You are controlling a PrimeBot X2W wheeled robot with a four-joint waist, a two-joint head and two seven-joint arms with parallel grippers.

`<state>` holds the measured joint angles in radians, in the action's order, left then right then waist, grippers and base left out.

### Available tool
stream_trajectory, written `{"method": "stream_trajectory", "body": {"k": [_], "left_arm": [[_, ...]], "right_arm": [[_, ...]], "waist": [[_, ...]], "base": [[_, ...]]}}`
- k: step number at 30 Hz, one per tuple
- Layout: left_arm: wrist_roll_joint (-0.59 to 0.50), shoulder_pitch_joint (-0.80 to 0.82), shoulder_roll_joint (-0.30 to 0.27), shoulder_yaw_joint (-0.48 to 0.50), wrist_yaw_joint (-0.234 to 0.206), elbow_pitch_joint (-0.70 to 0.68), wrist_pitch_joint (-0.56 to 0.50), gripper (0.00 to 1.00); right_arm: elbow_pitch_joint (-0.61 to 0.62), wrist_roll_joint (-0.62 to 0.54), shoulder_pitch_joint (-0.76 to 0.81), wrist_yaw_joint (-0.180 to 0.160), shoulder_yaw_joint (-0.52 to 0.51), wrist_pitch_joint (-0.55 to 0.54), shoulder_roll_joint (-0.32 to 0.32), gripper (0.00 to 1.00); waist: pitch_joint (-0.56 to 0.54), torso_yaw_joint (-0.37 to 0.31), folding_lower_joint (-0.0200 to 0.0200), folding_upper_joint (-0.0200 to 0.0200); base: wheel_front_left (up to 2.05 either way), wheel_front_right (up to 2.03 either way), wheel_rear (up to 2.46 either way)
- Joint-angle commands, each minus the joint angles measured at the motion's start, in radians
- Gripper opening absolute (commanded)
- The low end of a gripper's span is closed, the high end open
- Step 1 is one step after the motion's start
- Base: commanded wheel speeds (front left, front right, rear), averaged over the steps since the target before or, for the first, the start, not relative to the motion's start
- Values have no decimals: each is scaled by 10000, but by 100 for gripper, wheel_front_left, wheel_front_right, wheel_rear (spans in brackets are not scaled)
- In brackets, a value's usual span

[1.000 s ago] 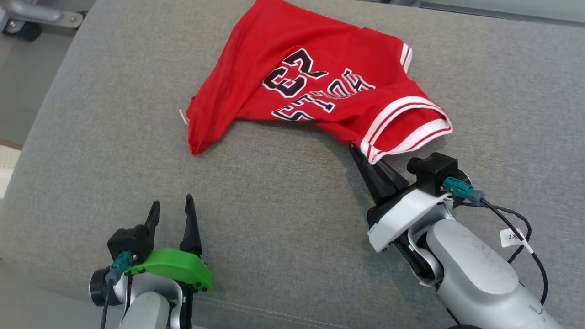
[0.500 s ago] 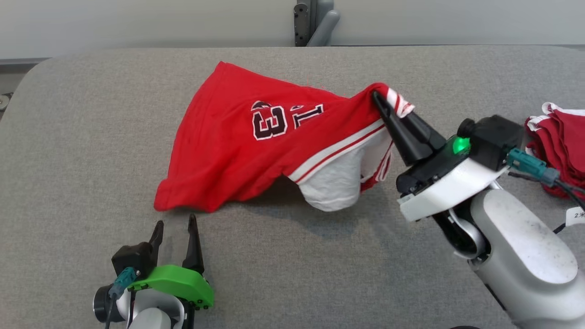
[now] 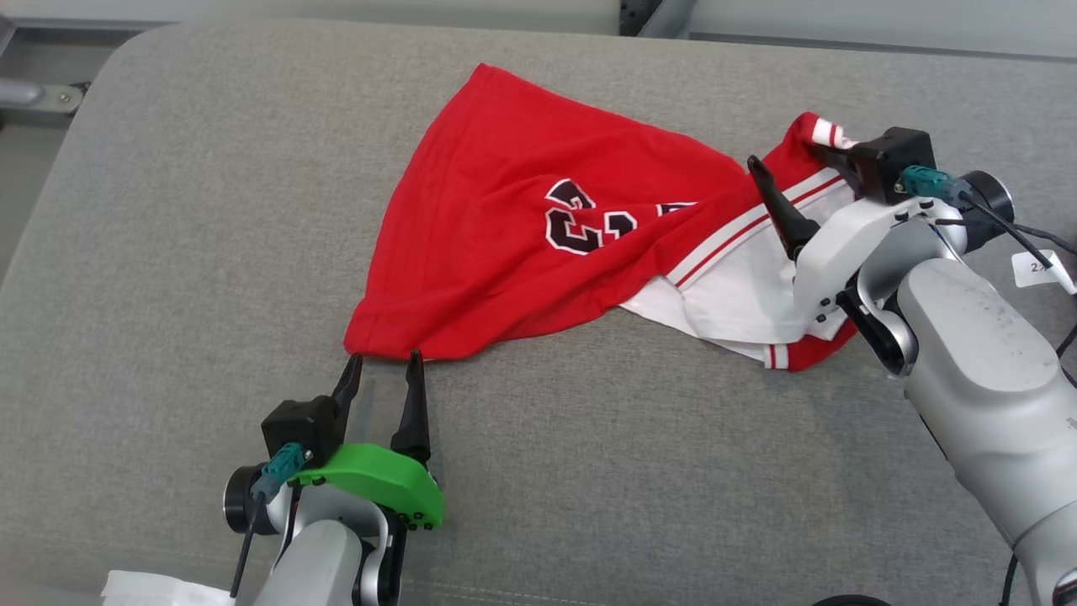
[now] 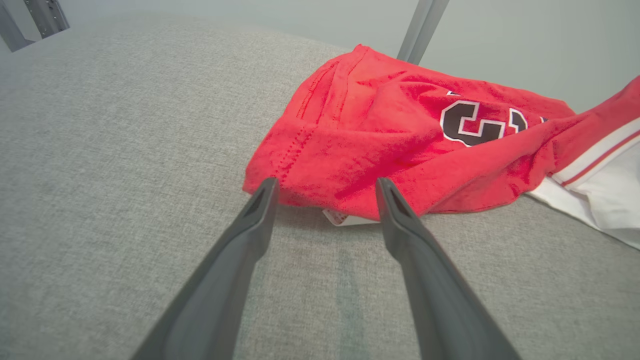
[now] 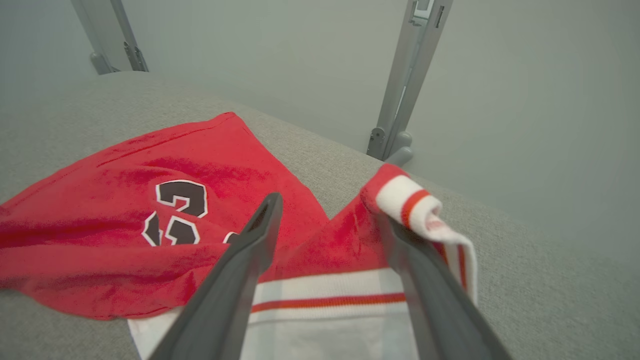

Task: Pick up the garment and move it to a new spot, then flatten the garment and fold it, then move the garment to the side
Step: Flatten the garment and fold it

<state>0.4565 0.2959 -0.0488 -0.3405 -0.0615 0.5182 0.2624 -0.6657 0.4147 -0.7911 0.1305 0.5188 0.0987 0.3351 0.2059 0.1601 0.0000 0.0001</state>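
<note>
Across the middle of the head view, a red basketball jersey (image 3: 505, 227) lies crumpled on a grey fabric-covered table (image 3: 210, 252). One corner points toward the top of the frame and another toward the lower left. Black numerals edged in white show near its centre, partly lost in a fold. Toward the right of the frame the jersey is turned back, showing its white inside (image 3: 740, 295) and its red-and-white striped trim.

At the lower left, the left gripper (image 3: 384, 358) has its two dark fingers spread apart, with nothing between them. Its tips sit right at the jersey's lower-left hem; whether they touch the cloth cannot be told. The left wrist view shows a small white tag (image 4: 342, 218) poking out from under that hem between the fingers.

At the right, the right gripper (image 5: 327, 212) also has its fingers apart. It reaches over the turned-back part, and a striped cuff of trim (image 5: 407, 202) is draped on one finger, unpinched. Grey metal posts (image 5: 405, 80) stand behind the table.
</note>
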Motion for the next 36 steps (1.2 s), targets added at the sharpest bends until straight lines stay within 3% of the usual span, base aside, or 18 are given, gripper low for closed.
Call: {"method": "stream_trajectory", "body": {"k": [1, 7, 14, 22, 36], "left_arm": [[93, 131, -38, -18, -119, -21, 32, 100], [-280, -186, -35, 537, -195, 78, 32, 100], [-810, -676, -40, 1670, -74, 222, 32, 100], [-1269, -1003, -43, 2293, 147, 174, 32, 100], [-2583, -2603, -41, 3170, 194, -878, 32, 100]], "right_arm": [[-645, -106, -274, -5, -118, 313, -154, 100], [-2388, -138, 12, -5, -595, 1374, -540, 100], [-2975, 15, 897, -5, -1272, 1671, -770, 100], [-1609, -163, 2230, -5, -1979, 1661, -938, 100], [1477, -1109, 5512, -5, -3496, 1664, -2048, 100]], "waist": [[813, 883, 0, -1], [165, 189, 0, -1], [-633, -1019, 0, -1], [-1019, -1668, 0, -1], [-2082, -2111, 0, -1]], "base": [[0, 0, 0], [0, 0, 0], [0, 0, 0], [0, 0, 0], [0, 0, 0]]}}
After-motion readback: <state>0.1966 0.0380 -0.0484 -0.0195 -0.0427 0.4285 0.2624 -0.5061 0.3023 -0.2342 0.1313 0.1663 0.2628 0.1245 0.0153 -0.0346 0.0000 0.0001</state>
